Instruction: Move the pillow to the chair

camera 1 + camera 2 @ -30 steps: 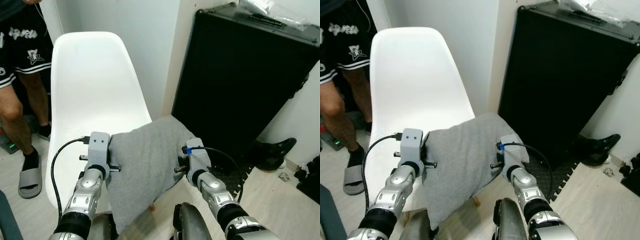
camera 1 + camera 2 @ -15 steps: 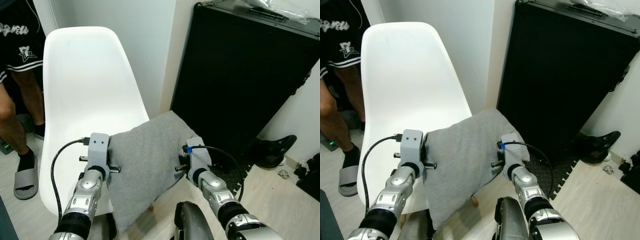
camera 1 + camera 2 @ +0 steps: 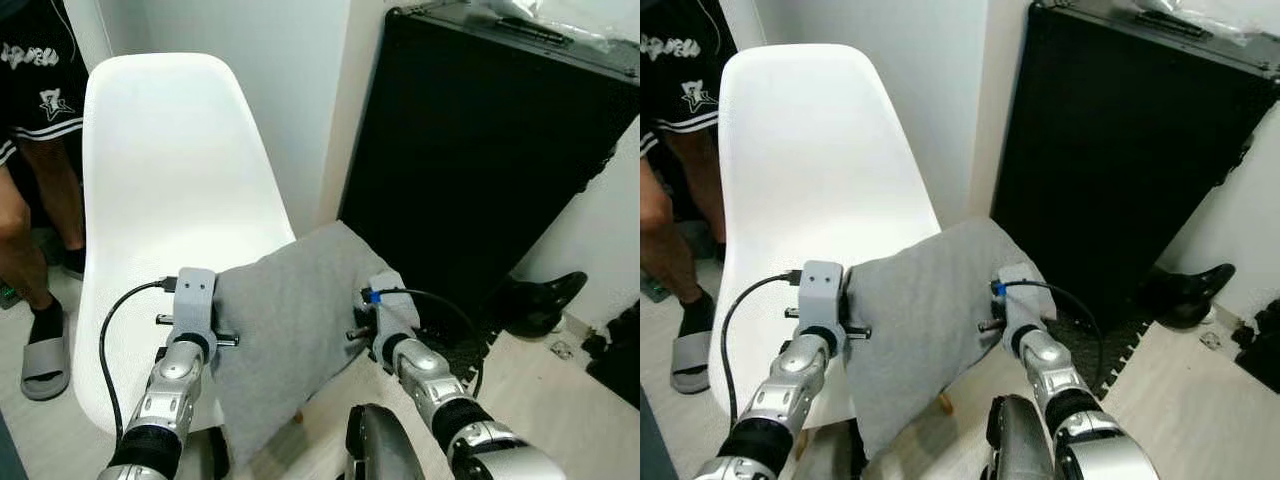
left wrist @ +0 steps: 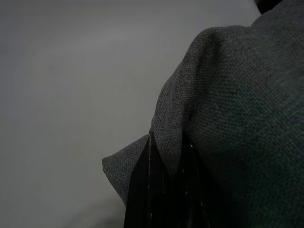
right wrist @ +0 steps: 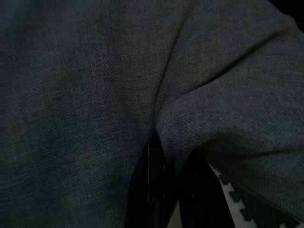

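A grey pillow (image 3: pixel 290 320) hangs in front of me at the front right edge of the white shell chair (image 3: pixel 170 170), partly over its seat. My left gripper (image 4: pixel 166 187) is shut on the pillow's left edge, and its black fingers (image 4: pixel 140 194) pinch a fold of fabric. My right gripper (image 5: pixel 168 190) is shut on the pillow's right edge, with grey cloth bunched around its fingers (image 5: pixel 148 190). In the eye views the pillow hides both pairs of fingers, and the silver wrists (image 3: pixel 192 305) flank it.
A large black case (image 3: pixel 480 150) stands against the wall right of the chair. A person's leg (image 3: pixel 20 220) and a grey slipper (image 3: pixel 42 355) are at the left. A black shoe (image 3: pixel 545 300) lies on the floor at the right, near a dark foam mat (image 3: pixel 1110 345).
The whole view has shifted a little, so the camera moved. The pillow stays held between both grippers in the same way.
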{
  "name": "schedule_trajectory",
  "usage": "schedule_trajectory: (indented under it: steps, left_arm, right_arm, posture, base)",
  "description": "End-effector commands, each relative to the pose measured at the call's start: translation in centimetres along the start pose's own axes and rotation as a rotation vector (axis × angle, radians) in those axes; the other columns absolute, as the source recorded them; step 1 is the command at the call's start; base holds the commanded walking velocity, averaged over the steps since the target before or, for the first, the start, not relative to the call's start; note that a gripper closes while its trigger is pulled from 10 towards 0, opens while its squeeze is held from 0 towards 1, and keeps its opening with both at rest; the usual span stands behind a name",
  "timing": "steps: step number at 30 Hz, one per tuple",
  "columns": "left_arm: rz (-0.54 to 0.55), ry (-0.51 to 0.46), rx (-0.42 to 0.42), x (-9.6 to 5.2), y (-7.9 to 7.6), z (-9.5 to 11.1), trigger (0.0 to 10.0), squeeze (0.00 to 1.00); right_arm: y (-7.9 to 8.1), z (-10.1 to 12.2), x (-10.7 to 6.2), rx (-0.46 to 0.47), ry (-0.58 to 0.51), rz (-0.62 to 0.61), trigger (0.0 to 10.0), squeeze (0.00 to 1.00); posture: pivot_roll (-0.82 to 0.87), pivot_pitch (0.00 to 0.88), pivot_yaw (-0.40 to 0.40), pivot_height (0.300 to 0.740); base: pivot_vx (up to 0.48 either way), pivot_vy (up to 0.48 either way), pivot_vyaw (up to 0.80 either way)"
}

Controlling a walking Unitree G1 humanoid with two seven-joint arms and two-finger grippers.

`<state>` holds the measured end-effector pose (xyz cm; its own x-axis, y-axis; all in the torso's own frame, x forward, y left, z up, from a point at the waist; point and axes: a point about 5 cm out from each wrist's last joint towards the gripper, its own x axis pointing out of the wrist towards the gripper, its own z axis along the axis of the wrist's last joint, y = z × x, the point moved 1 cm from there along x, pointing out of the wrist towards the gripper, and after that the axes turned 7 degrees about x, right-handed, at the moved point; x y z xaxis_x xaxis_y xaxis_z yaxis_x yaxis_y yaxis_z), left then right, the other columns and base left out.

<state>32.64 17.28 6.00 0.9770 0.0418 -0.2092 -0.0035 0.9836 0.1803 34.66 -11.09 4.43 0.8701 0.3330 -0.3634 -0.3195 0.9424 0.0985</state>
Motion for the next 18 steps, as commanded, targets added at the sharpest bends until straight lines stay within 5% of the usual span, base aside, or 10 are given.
schedule_trajectory:
  steps: [1, 11, 18]
  left_arm:
    - [-0.003, -0.041, 0.001, -0.3, -0.3, 0.6, 10.0, 0.0]
    - [0.111, -0.009, 0.016, -2.2, 3.5, -1.3, 10.0, 0.0]
    - [0.022, -0.018, 0.012, -0.5, 0.9, -0.2, 10.0, 0.0]
  right_arm:
    - [2.5, 0.1, 0.6, -0.038, 0.02, 0.111, 10.0, 0.0]
    - [6.5, 1.5, 1.6, -0.094, 0.018, 0.241, 10.0, 0.0]
    - [3.2, 1.0, 1.1, -0.071, 0.014, 0.137, 10.0, 0.0]
  posture:
    - [0.06, 0.103, -0.199, 0.583]
    - [0.1, 0.109, -0.242, 0.583]
    - [0.03, 0.106, -0.182, 0.583]
  base:
    - [0.0, 0.0, 0.0]
    - [0.0, 0.0, 0.0]
    - [0.0, 0.0, 0.0]
